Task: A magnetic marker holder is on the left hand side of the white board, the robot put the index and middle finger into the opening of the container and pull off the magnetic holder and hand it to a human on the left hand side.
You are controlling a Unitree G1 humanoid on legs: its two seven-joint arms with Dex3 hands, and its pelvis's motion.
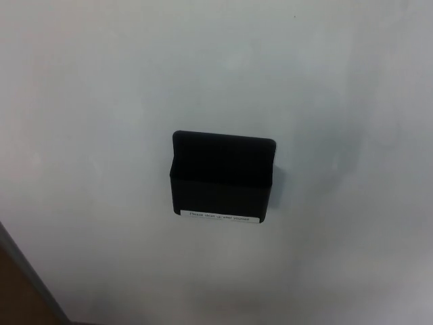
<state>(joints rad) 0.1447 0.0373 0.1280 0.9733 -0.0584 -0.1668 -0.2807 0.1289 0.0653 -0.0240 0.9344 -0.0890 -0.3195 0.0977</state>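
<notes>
A black magnetic marker holder [222,177] clings to the whiteboard [338,88] near the middle of the head view. It is a small box with a taller back plate and an open top. A white label strip with small print runs along its lower front edge. Nothing shows inside the opening from here. Neither of my hands is in the picture, and no person is visible.
The whiteboard's grey frame edge [30,274] runs diagonally across the bottom left corner, with a brown surface [15,298] beyond it. A faint shadow lies on the board to the right of the holder.
</notes>
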